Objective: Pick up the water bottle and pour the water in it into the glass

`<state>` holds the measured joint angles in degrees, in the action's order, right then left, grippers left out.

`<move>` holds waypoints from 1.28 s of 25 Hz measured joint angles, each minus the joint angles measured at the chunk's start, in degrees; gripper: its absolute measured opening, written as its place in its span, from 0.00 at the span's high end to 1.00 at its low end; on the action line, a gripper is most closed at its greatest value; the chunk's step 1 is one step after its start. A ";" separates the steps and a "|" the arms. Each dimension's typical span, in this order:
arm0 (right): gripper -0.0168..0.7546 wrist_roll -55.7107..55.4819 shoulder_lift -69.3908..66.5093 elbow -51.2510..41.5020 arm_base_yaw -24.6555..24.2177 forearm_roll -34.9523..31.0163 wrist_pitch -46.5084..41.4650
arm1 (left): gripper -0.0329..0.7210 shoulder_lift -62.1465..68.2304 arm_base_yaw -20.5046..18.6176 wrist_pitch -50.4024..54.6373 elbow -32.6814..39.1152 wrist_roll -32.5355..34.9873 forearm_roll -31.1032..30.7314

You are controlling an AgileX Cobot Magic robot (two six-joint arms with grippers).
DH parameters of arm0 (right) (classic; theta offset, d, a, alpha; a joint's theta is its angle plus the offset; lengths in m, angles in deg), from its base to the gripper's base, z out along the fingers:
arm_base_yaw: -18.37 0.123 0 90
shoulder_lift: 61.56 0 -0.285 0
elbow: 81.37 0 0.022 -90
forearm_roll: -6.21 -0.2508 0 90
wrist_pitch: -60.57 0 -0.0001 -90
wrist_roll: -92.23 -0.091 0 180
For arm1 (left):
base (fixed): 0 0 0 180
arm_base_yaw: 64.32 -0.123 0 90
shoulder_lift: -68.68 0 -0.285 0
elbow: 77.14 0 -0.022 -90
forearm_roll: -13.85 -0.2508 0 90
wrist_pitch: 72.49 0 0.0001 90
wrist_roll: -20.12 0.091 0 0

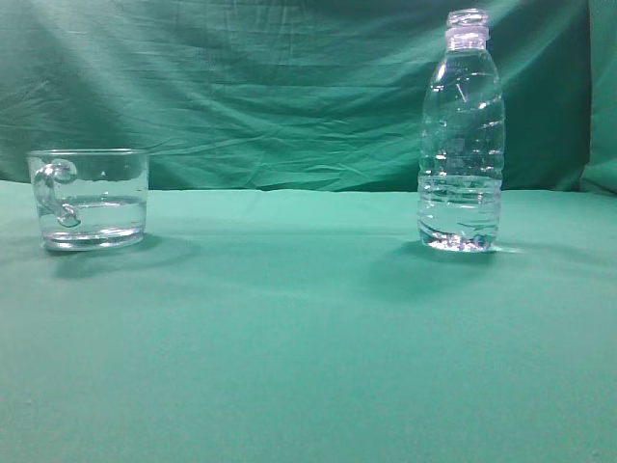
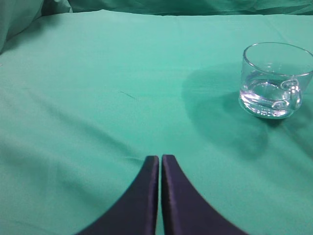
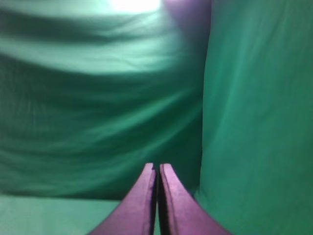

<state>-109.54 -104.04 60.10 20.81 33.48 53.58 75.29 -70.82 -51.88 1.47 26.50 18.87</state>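
Note:
The water bottle (image 1: pixel 462 135) stands upright and uncapped on the right of the green cloth, with water (image 1: pixel 460 212) filling its lower part. The glass (image 1: pixel 89 198) stands at the left, handle toward the camera, holding a little water. It also shows in the left wrist view (image 2: pixel 274 78) at the upper right. My left gripper (image 2: pixel 160 157) is shut and empty, low over the cloth, well left of the glass. My right gripper (image 3: pixel 157 166) is shut and empty, facing the green backdrop. The bottle is out of the right wrist view. Neither gripper shows in the exterior view.
A green cloth (image 1: pixel 308 328) covers the table, and a wrinkled green backdrop (image 1: pixel 241 87) hangs behind. In the right wrist view a vertical fold of backdrop (image 3: pixel 259 107) stands at the right.

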 joint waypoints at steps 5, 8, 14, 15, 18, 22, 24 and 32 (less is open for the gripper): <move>0.98 15.57 8.90 -9.21 5.90 -7.26 -2.54 | 0.96 0.00 0.00 0.00 0.00 0.00 0.00; 0.98 16.97 15.67 -16.03 6.50 -10.25 -4.58 | 0.96 0.00 0.00 0.00 0.00 0.00 0.00; 0.98 17.46 28.09 -27.71 5.54 -15.24 -11.25 | 0.96 0.00 0.00 0.00 0.00 0.00 0.00; 0.98 17.46 29.66 -29.36 5.46 -15.62 -11.64 | 0.96 0.00 0.00 0.00 0.00 0.00 0.00; 0.98 17.46 34.14 -33.57 5.41 -16.99 -12.83 | 0.96 0.00 0.00 0.00 0.00 0.00 0.00; 0.98 17.46 35.17 -38.69 5.41 -18.59 -13.68 | 0.96 0.00 0.00 0.00 0.00 0.00 0.00; 0.98 17.46 35.17 -40.07 5.41 -20.10 -14.48 | 0.96 0.00 0.00 0.00 0.00 0.00 0.00; 0.98 19.74 35.17 -40.21 5.41 -22.95 -14.72 | 0.96 0.00 0.00 0.00 0.00 0.00 0.00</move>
<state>-89.80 -68.87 19.89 26.22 10.52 38.86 75.29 -70.82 -51.88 1.47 26.50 18.87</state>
